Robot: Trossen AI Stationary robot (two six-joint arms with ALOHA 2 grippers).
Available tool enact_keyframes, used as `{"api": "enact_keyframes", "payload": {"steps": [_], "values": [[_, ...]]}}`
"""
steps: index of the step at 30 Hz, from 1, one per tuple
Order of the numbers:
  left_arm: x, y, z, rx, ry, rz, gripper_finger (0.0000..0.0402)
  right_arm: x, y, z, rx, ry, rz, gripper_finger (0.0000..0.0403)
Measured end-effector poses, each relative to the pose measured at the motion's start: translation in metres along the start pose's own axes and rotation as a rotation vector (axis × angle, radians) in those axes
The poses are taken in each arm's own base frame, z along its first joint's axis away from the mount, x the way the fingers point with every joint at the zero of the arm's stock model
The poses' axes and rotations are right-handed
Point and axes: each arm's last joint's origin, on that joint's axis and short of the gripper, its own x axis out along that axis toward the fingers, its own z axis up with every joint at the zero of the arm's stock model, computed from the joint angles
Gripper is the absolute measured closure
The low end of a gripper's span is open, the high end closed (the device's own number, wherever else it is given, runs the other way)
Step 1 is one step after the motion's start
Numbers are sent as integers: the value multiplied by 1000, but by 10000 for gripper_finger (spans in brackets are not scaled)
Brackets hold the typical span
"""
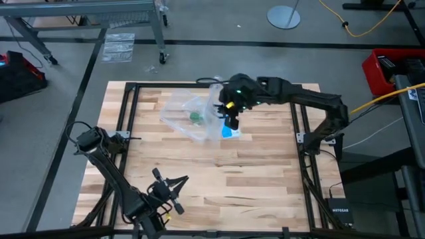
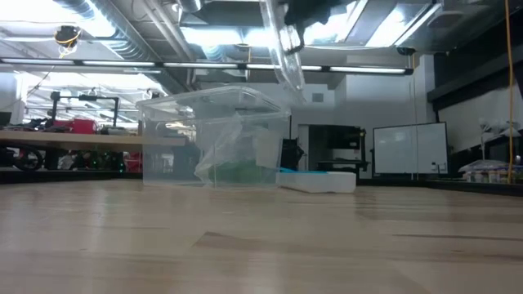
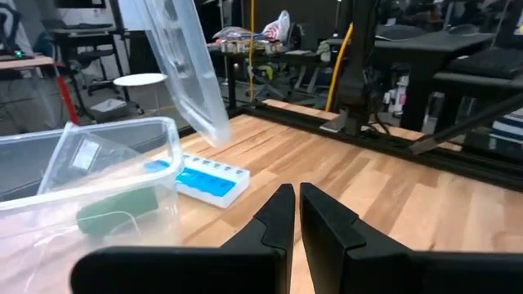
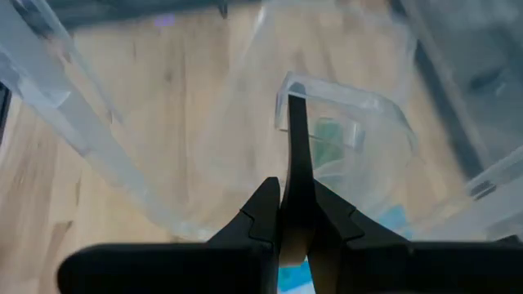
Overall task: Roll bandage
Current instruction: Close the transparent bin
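We note right end effector (image 1: 230, 114) clenched on clear lid (image 3: 181, 69), raised; bandage (image 1: 196, 117) in clear box (image 3: 49, 175) just beside, below. Left end effector (image 1: 174, 192) clenched, well apart.

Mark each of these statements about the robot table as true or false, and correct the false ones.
1. The right gripper holds a clear plastic lid lifted above the table. True.
2. The green bandage lies on the bare wood beside the container. False: it lies inside the clear plastic container.
3. The left gripper grips the container's rim. False: it sits apart from the container, near the table's front edge, holding nothing.
4. A blue-and-white card lies on the table beside the container. True.
5. The container lid is still closed on the container. False: the lid is off and held up in the air.
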Motion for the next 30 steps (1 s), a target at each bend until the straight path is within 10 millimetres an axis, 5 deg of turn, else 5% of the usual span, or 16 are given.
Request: {"api": "enact_keyframes", "payload": {"steps": [10, 20, 30], "values": [[11, 6, -4, 13, 2, 35, 386, 48, -22, 11, 98, 273, 70, 366], [15, 8, -4, 43, 3, 48, 386, 51, -26, 38, 79, 249, 73, 366], [15, 11, -4, 77, 4, 51, 386, 63, -42, 38, 116, 269, 79, 366]]}}
